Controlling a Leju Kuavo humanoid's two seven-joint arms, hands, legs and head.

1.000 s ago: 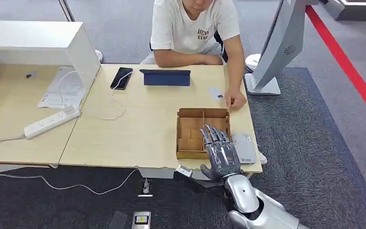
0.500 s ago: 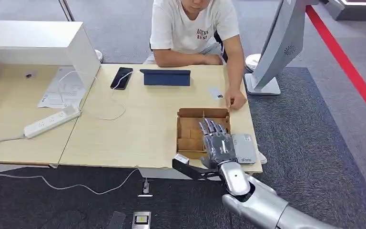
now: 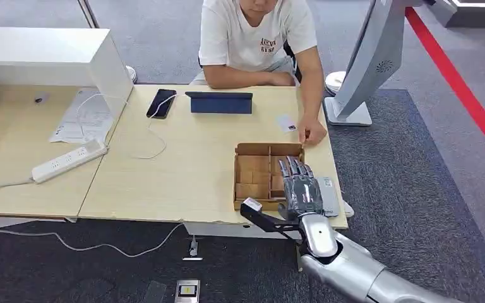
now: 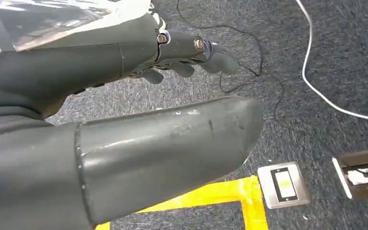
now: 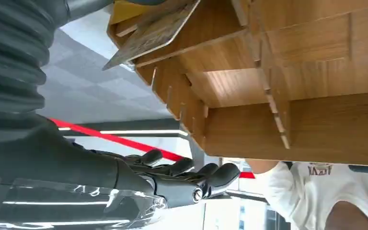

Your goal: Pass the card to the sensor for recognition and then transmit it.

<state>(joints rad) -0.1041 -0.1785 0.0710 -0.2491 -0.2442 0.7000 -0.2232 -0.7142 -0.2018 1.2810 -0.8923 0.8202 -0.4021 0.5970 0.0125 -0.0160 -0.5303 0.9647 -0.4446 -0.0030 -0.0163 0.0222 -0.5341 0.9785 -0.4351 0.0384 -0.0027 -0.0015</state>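
I'm seeing my right hand (image 3: 301,192) hovering palm-down, fingers stretched out flat and holding nothing, over the right edge of the box (image 3: 256,177) and the grey sensor (image 3: 328,196) lying just beside it near the front of the worktop (image 3: 183,158). The box is a shallow wooden tray split by dividers into several compartments; from the head view I cannot tell what is lying in them. The right wrist view is showing those compartments close up, with a thin flat card (image 5: 148,36) leaning tilted at the box's corner. Another white card (image 3: 286,123) is lying on the worktop beyond the box, right by the hand of the person (image 3: 259,38) sitting opposite. My left hand (image 4: 187,55) is hanging over the carpet with fingers stretched out open and nothing in them.
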